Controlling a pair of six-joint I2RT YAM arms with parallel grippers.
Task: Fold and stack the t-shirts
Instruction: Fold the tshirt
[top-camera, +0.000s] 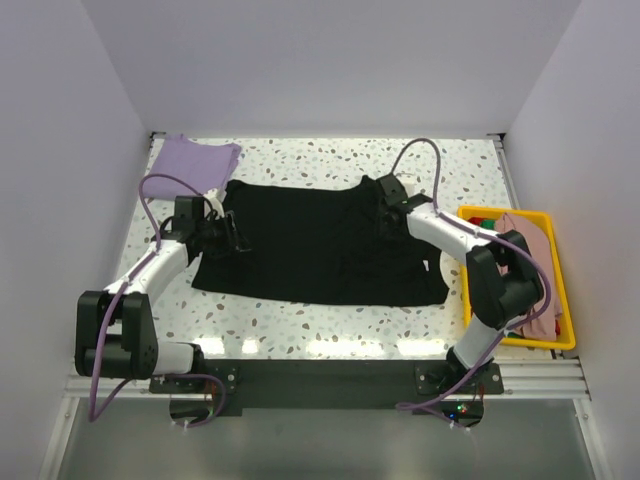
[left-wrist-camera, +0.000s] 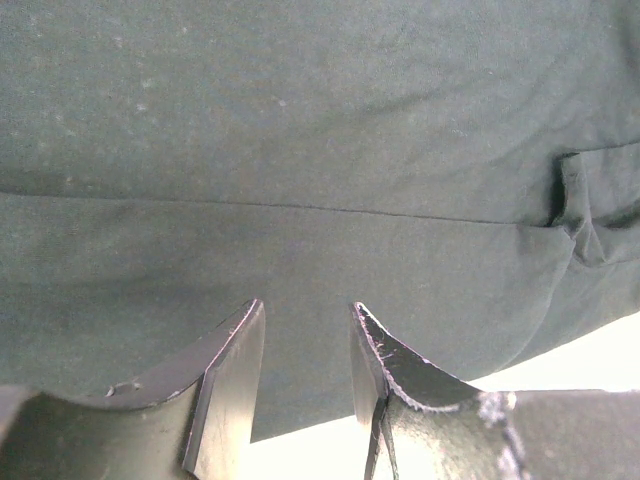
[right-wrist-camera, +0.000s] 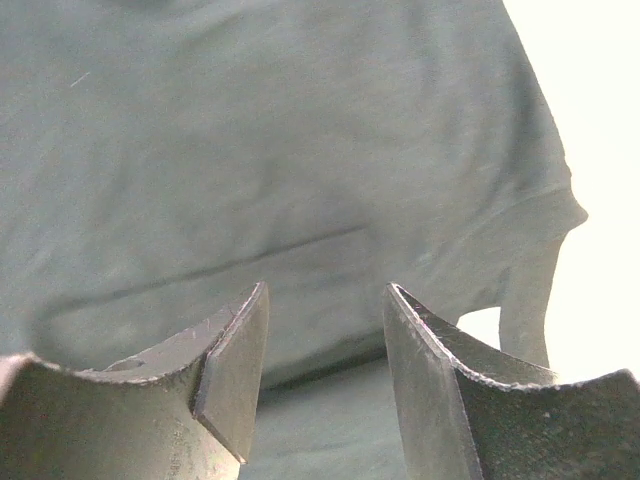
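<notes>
A black t-shirt (top-camera: 320, 250) lies spread flat across the middle of the table. My left gripper (top-camera: 228, 236) is at its left edge, open and empty, low over the cloth. In the left wrist view my left gripper (left-wrist-camera: 305, 310) has parted fingers above the black t-shirt (left-wrist-camera: 300, 150), near its hem. My right gripper (top-camera: 386, 194) is over the right part of the shirt, open and empty. In the right wrist view my right gripper (right-wrist-camera: 325, 290) hovers over a layered edge of the black t-shirt (right-wrist-camera: 250, 150). A folded lavender t-shirt (top-camera: 192, 160) lies at the back left corner.
A yellow plastic bin (top-camera: 556, 290) stands at the right edge, holding a dusty pink t-shirt (top-camera: 528, 245) and a bit of green cloth (top-camera: 482, 222). White walls enclose the speckled table (top-camera: 300, 325) on the left, back and right.
</notes>
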